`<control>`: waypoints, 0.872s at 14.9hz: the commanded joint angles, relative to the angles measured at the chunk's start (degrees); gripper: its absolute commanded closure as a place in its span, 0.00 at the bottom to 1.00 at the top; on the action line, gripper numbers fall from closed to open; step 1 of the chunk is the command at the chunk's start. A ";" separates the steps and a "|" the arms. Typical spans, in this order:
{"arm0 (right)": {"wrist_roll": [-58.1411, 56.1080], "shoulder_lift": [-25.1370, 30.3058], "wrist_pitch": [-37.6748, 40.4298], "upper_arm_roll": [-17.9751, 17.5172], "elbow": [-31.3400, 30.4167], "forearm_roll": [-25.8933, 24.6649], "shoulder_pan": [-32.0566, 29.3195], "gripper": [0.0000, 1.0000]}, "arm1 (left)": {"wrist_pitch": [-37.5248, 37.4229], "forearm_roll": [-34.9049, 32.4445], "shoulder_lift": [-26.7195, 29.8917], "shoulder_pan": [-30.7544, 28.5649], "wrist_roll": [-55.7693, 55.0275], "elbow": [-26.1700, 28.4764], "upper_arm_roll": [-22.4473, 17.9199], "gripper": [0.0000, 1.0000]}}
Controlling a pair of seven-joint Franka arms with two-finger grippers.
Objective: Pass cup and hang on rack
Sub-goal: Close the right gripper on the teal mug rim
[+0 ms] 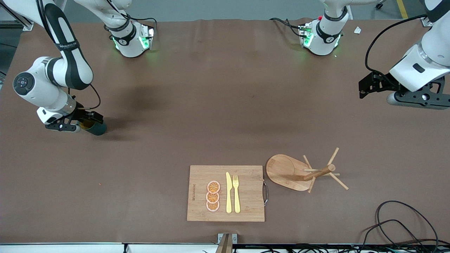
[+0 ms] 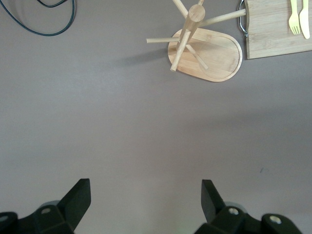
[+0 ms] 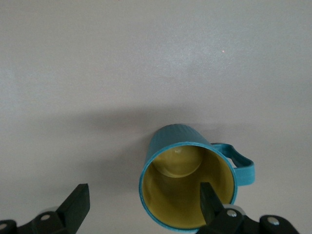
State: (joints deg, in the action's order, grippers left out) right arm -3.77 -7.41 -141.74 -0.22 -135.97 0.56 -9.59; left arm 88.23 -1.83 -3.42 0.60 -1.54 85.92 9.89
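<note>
The teal-green cup (image 1: 95,128) with a yellow inside stands upright on the table toward the right arm's end, its mouth facing my right gripper (image 1: 88,121). In the right wrist view the cup (image 3: 187,187) shows its handle to one side. My right gripper (image 3: 145,202) is open, with one finger over the cup's mouth and the other outside its wall. The wooden rack (image 1: 284,170) stands nearer the front camera, beside the cutting board. It also shows in the left wrist view (image 2: 214,53). My left gripper (image 1: 364,89) is open and empty (image 2: 146,200), up over bare table at the left arm's end.
A bamboo cutting board (image 1: 246,207) holds three orange slices (image 1: 213,196), a yellow knife (image 1: 229,193) and a yellow fork (image 1: 236,193). Black cables (image 1: 397,218) lie at the table's front corner toward the left arm's end.
</note>
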 commanded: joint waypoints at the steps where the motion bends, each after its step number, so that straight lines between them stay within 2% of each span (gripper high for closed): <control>1: -0.28 -0.68 -0.91 -0.57 -0.26 0.67 -0.78 0.00 | 0.10 -0.10 -0.18 0.10 -0.13 -0.58 0.12 0.00; 3: -0.28 -1.11 -0.91 -0.57 -0.26 0.67 -0.78 0.04 | 0.10 -0.02 -0.36 0.10 -0.13 -0.58 0.12 0.00; 11: -0.28 -4.19 -1.26 -0.57 -0.26 0.67 -0.78 0.03 | 0.10 -0.02 -0.27 0.19 -0.13 -0.58 0.12 0.00; 13: -0.28 -4.19 -1.17 -0.57 -0.26 0.67 -0.78 0.12 | 0.10 -0.02 -0.27 0.19 -0.04 -0.58 0.21 0.00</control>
State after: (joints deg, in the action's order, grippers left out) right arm -3.76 -11.53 -142.28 -0.22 -135.97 0.63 -9.60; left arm 88.23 -1.83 -3.53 0.60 -1.54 85.92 9.98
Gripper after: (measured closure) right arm 0.057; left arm 0.000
